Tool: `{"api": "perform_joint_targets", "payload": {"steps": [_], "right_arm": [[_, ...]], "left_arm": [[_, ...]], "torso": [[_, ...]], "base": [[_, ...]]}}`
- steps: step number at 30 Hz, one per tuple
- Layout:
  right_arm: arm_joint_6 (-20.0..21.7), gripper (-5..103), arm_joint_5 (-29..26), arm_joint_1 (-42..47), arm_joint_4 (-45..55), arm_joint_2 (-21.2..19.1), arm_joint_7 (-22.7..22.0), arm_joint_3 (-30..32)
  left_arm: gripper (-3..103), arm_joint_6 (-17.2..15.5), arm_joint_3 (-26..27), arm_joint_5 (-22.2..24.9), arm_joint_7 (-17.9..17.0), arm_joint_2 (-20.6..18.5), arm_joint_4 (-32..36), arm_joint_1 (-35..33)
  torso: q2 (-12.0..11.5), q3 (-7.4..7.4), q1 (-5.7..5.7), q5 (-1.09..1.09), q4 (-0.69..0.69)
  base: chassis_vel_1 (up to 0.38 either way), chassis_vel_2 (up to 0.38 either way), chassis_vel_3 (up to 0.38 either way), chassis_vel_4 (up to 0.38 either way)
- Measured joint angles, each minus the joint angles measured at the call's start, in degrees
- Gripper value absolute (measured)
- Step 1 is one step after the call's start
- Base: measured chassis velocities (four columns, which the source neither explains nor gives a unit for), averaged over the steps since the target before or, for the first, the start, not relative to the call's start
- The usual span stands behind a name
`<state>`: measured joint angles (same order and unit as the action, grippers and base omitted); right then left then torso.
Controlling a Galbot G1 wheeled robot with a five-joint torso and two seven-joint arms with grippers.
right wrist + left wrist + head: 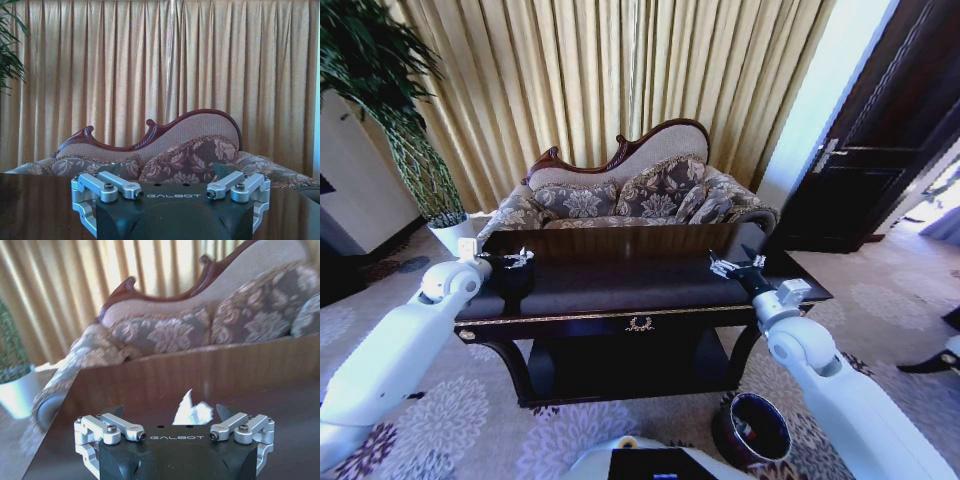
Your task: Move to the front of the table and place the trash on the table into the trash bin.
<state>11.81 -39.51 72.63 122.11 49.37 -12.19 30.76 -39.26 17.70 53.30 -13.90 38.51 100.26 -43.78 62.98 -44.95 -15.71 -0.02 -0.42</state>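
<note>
My left claw [519,259] hovers over the left end of the dark glossy desk [620,285], fingers spread apart, with a white crumpled scrap [192,409] between them. My right claw [738,266] hangs over the right end, spread and empty. The maroon trash bin [753,430] stands on the carpet below, front right.

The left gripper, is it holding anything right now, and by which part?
A white crumpled scrap sits between the open fingers of the left gripper over the table. They do not grip it. The right gripper is open, holding nothing.
</note>
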Motion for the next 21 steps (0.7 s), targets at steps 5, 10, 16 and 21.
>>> {"api": "perform_joint_targets", "payload": {"steps": [5, 10, 16, 21], "right_arm": [[0.0, 100, 0.01, 0.05, 0.06, 0.12, 0.0, -0.19], [0.0, 100, 0.02, 0.39, 0.11, -0.03, 0.0, 0.39], [0.0, 100, -0.14, 0.42, 0.0, -0.29, 0.0, 1.28], [-0.09, 100, -0.17, 0.95, 0.01, -0.22, 0.0, 1.86]], "left_arm": [[100, 0.06, -1.23, -0.03, 1.28, 0.16, -0.05, 1.05], [100, 0.16, -3.99, -0.03, 1.86, 0.89, -3.1, 3.43], [100, 0.16, -6.49, 0.02, 2.22, 1.92, -5.0, 6.08], [100, 0.16, -7.21, 0.13, 2.36, 2.6, -5.32, 6.74]], "torso": [[0.0, 0.01, 0.01, 0.02, 0.0], [0.0, 0.0, 0.0, -0.01, 0.0], [0.0, 0.0, 0.01, 0.01, -0.01], [0.0, 0.0, 0.0, 0.0, 0.0]], "base": [[0.0, 0.0, 0.0, 0.0], [0.0, 0.0, 0.0, 0.0], [0.0, 0.0, 0.0, 0.0], [0.0, 0.0, 0.0, 0.0]]}}
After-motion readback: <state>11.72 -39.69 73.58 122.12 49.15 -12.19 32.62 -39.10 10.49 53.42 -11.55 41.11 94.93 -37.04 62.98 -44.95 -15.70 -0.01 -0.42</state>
